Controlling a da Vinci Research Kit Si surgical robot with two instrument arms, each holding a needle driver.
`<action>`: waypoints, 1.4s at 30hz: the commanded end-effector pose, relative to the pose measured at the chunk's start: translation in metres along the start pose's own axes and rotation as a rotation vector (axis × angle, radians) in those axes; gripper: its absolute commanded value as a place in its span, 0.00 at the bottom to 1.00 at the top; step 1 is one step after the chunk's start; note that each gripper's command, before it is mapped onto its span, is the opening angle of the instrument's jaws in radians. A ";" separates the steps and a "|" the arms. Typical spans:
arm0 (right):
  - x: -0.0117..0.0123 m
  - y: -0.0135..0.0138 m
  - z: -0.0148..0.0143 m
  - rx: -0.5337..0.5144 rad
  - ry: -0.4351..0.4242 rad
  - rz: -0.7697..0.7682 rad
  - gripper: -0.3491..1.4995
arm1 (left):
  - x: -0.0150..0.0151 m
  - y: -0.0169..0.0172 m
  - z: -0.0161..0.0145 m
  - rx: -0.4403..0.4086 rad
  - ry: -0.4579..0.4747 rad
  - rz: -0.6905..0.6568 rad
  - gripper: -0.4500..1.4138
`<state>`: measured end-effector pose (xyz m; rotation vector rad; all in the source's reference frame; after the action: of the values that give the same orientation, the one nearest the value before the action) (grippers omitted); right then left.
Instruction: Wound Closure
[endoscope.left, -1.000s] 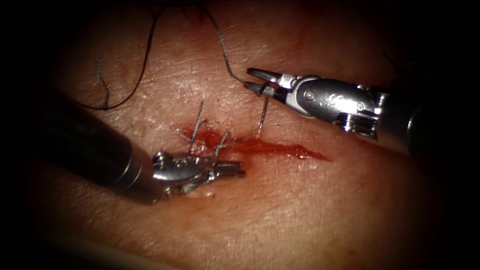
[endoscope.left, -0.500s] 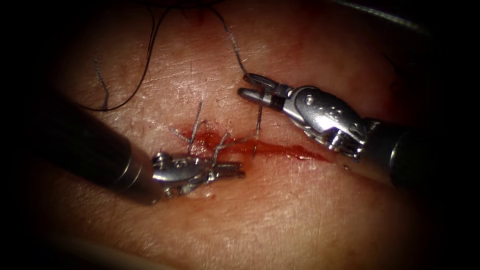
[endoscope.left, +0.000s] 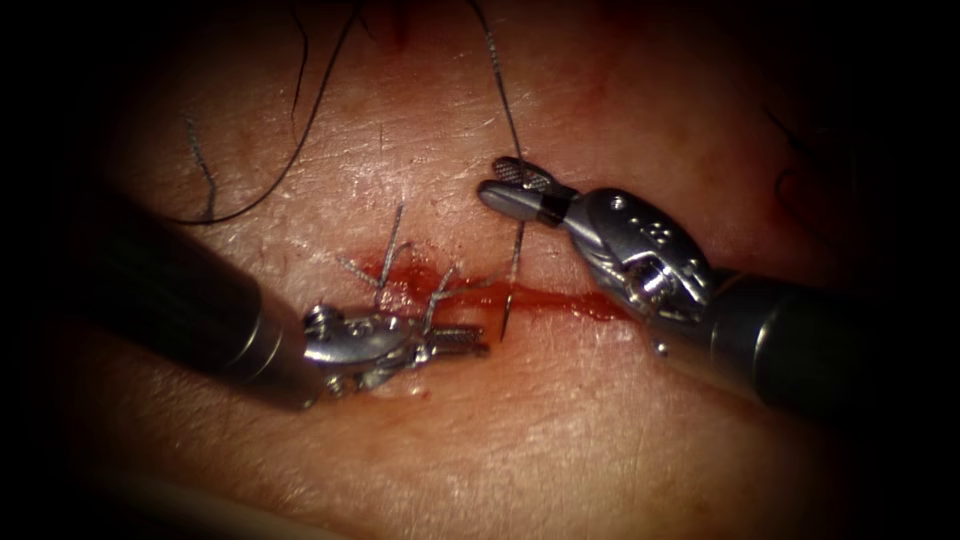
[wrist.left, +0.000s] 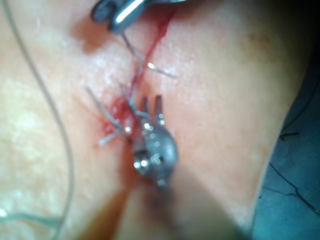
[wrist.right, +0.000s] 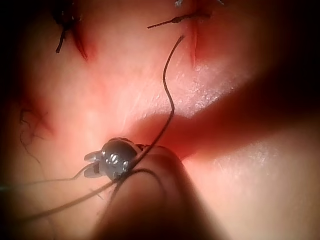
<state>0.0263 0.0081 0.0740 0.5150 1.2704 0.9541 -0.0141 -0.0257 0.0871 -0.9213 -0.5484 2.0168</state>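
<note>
Gripping the needle (endoscope.left: 512, 280) near its thread end with the right tool (endoscope.left: 512, 186), jaws drawn narrow on it, or so it seems, since the bite itself lies behind the lower jaw. Hanging almost straight down from those jaws to the cut (endoscope.left: 575, 300), with the point just beside the tips of the left tool (endoscope.left: 458, 342). Cannot tell whether that point merely touches the red fluid (endoscope.left: 540, 297) or sits in the tissue (endoscope.left: 560, 430).

Trailing dark thread (endoscope.left: 500, 90) up and away from the right tool's jaws, cut off at the edge. Resting the left tool on the tissue just below the cut, jaws slightly parted, with nothing seen between them and cut ends of thread (endoscope.left: 395, 235) just above.

Judging the needle light, stiff and slick: likely to swivel in a loose bite, best taken on its body well back from the point, never on the point itself. Judging the thread limp and the tissue soft. Hard to read the needle's curve, seen nearly edge-on.
</note>
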 end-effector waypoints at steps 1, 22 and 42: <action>-0.0014 -0.0006 0.0006 0.007 -0.022 0.003 0.00 | -0.0010 0.0002 0.0003 -0.001 -0.004 -0.002 0.42; -0.0049 -0.0006 0.0004 -0.117 0.021 -0.090 0.95 | -0.0009 0.0004 0.0003 0.000 -0.004 0.001 0.40; 0.0029 -0.0031 -0.0006 -0.230 -0.052 -0.454 0.99 | -0.0009 0.0005 0.0003 0.000 -0.004 0.007 0.40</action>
<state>0.0257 0.0092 0.0692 0.0543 1.1434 0.6845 -0.0143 -0.0258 0.0869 -0.9240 -0.5438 2.0245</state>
